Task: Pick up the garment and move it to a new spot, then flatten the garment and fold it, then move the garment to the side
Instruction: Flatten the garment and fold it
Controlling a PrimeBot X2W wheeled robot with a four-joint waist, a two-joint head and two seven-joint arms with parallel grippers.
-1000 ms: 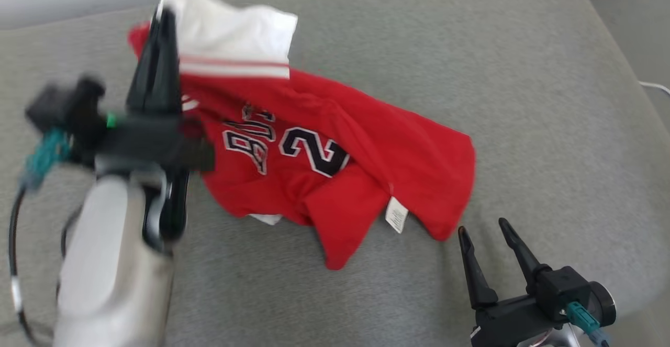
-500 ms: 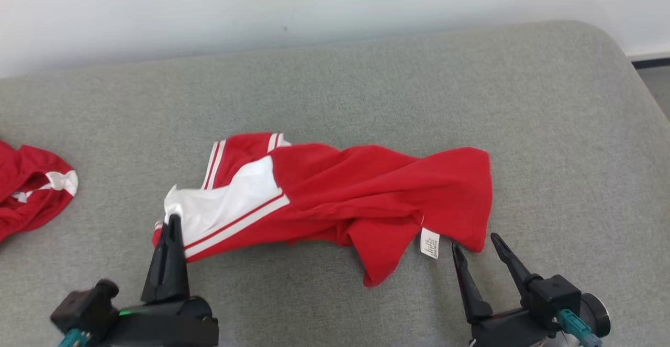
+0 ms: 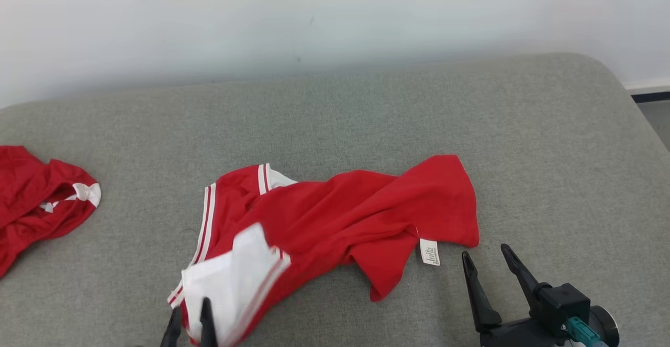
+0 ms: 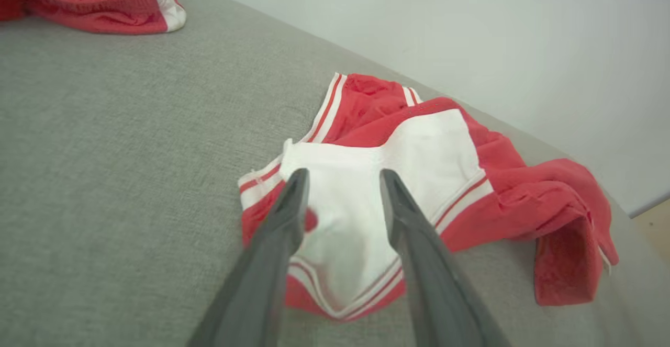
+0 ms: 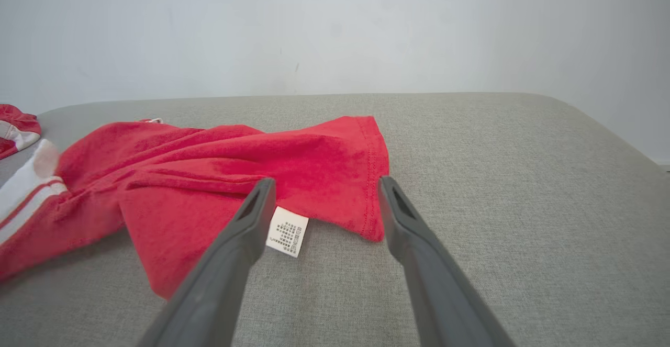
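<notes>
Well, the red jersey (image 3: 340, 216) lies crumpled across the middle of the grey upholstered surface (image 3: 366, 111). Its white side panel with red stripes is turned toward the near left and its hem toward the right. The left gripper (image 3: 189, 322) sits at that white panel near the front edge, its fingers a narrow way apart. The left wrist view shows white cloth in the gap, and no pinch can be made out. The right gripper (image 3: 487, 263) hovers spread wide and empty just beside the hem corner, with the white care label (image 3: 429, 252) near the finger closer to the jersey. A second red garment (image 3: 36, 205) is bunched at the far left, well apart from the jersey. Bare fabric stretches behind the jersey to the pale wall (image 3: 314, 12). It also runs to the right, where the surface rounds off at its corner.
</notes>
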